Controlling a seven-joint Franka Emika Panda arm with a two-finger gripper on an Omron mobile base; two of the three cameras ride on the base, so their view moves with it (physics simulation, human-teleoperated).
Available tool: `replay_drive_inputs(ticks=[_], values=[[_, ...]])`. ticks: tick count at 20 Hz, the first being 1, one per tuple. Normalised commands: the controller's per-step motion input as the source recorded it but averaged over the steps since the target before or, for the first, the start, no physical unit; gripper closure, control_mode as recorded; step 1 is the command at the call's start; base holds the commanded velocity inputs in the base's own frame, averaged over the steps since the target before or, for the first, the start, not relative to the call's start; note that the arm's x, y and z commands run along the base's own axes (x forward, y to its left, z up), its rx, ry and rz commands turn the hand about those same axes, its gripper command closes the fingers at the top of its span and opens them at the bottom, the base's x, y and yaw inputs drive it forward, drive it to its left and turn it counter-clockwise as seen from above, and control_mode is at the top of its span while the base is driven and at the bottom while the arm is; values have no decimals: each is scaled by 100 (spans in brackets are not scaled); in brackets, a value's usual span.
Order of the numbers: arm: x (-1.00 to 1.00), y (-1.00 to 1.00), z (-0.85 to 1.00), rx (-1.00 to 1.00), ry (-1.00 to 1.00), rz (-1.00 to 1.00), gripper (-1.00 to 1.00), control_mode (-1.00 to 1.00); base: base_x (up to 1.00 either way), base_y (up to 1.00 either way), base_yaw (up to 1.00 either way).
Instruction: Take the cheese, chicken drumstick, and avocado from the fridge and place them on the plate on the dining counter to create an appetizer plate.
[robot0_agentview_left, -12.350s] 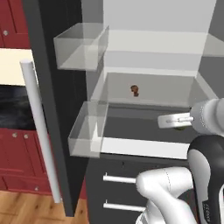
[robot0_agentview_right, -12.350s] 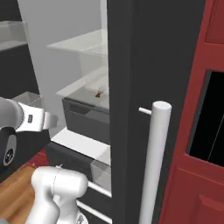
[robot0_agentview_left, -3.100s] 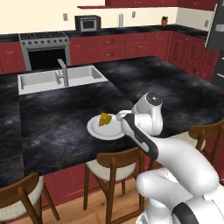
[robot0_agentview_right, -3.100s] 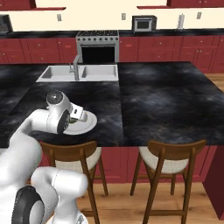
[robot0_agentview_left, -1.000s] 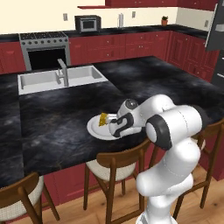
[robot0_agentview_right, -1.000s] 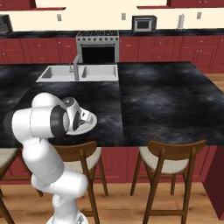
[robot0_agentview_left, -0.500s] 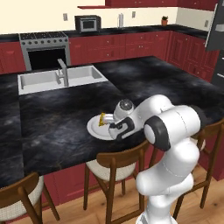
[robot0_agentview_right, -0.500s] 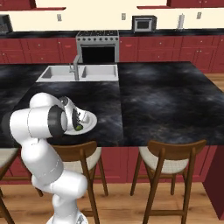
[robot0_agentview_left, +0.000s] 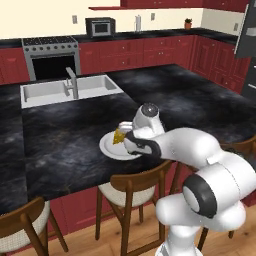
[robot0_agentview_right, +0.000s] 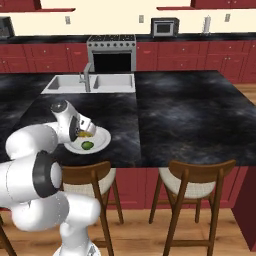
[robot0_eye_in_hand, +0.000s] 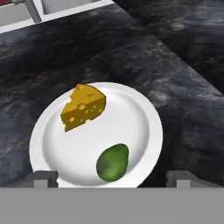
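Plate (robot0_eye_in_hand: 144, 127) sits on the dining counter (robot0_eye_in_hand: 183, 65), near its front edge, above a wooden chair (robot0_agentview_left: 131, 187). Two foods lie on it: the cheese (robot0_eye_in_hand: 83, 107), a holed yellow wedge on the far-left part in the hand view, and the avocado (robot0_eye_in_hand: 113, 162), dark green, near the rim closest to the camera. They lie apart, not touching.

Gripper (robot0_eye_in_hand: 113, 178) hovers just above the plate's near edge with its fingertips (robot0_eye_in_hand: 43, 178) spread wide, one to each side of the avocado; the jaws grasp nothing (the fruit rests on the plate between and beyond them).

Right base view: the arm bends low over the counter, hand beside the plate (robot0_agentview_right: 100, 142), avocado (robot0_agentview_right: 87, 145) visible at its front. Left base view: cheese (robot0_agentview_left: 119, 136) peeks out left of the hand, plate (robot0_agentview_left: 107, 148) partly covered.

Sink (robot0_agentview_left: 50, 91) set into the counter further back; stove (robot0_agentview_right: 112, 47) against the wall.
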Motion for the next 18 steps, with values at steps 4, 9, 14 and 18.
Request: replay_drive_inputs(ticks=[4, 9, 14, 18], values=[[-98, -37, 77, 1, 0, 0, -100, -100, 0, 0, 0], [-100, -34, 62, 0, 0, 7, -100, -100, 0, 0, 0], [-100, -23, 76, 0, 2, 20, -100, -100, 0, 0, 0], [-100, -14, 52, -1, 4, 17, -100, -100, 0, 0, 0]])
